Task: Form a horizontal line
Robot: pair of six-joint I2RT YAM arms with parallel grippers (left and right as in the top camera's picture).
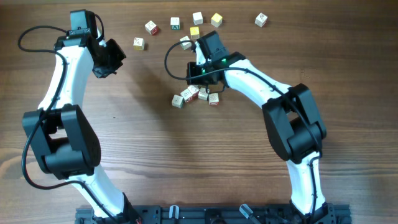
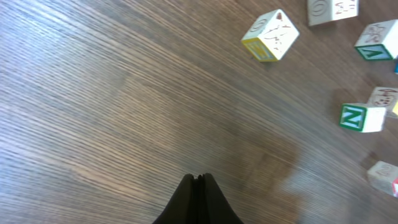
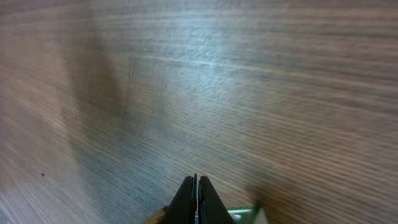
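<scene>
Several small whitish cubes with red or green faces (image 1: 196, 94) lie in a ragged, uneven row at the table's middle, touching or nearly touching. My right gripper (image 1: 198, 79) is shut and empty, its tips just behind this row. In the right wrist view its closed fingers (image 3: 196, 182) hover low over bare wood, with a green-edged cube (image 3: 245, 215) right under them at the frame's bottom. My left gripper (image 1: 115, 57) is shut and empty at the back left, away from the row. Its closed tips (image 2: 198, 179) are over bare wood.
Single cubes lie scattered along the far edge: one (image 1: 138, 42) near my left gripper, others (image 1: 151, 27) (image 1: 175, 23), a yellow one (image 1: 216, 20) and one at far right (image 1: 261, 20). The left wrist view shows a yellow-edged cube (image 2: 270, 35) and a green N cube (image 2: 362, 117).
</scene>
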